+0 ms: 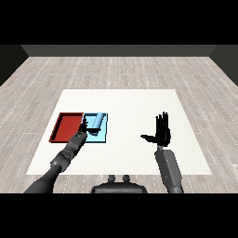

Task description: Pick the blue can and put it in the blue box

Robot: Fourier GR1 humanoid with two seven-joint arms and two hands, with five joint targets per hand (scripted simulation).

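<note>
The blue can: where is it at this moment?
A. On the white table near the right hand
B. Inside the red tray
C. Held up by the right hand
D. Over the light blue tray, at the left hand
D: the blue can lies over the light blue tray, with the left hand at it; the right hand is open and apart.

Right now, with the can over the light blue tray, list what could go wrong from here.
1. The blue can lies tilted over the light blue tray, with the left hand at its near end; on release it might roll towards the rim.
2. The left hand sits close to the red tray, so pulling back could brush it.
3. The right hand is open and far off, so it poses little risk.
</note>
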